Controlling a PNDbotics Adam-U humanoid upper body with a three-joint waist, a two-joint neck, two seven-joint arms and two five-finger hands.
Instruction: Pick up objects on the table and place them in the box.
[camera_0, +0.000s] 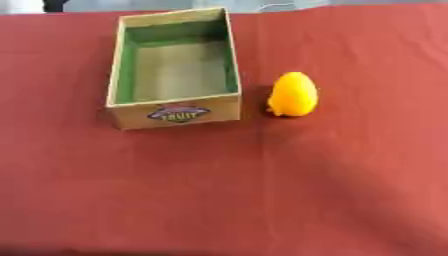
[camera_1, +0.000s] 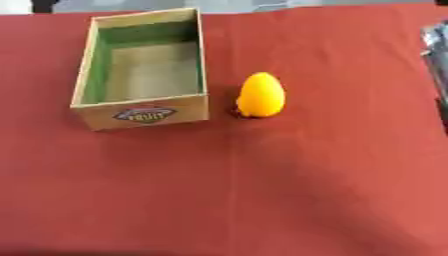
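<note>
Left eye view: smooth yellow-orange egg-shaped object (camera_0: 293, 94) stands upright beside the box (camera_0: 175, 114); no robot hand shows.

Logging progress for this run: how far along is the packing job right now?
Nothing looks done: the box shows only its bare floor and green walls. Nothing is in hand either; no robot hand is clearly in view, only a blurred grey shape at the right eye view's right edge. Left: the yellow-orange object stands on the red cloth right of the box.

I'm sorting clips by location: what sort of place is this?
Probably a staged tabletop test setup, not a home: a plain red cloth covers the table, with only an empty cardboard fruit box and one yellow-orange fruit-like object beside it.
</note>
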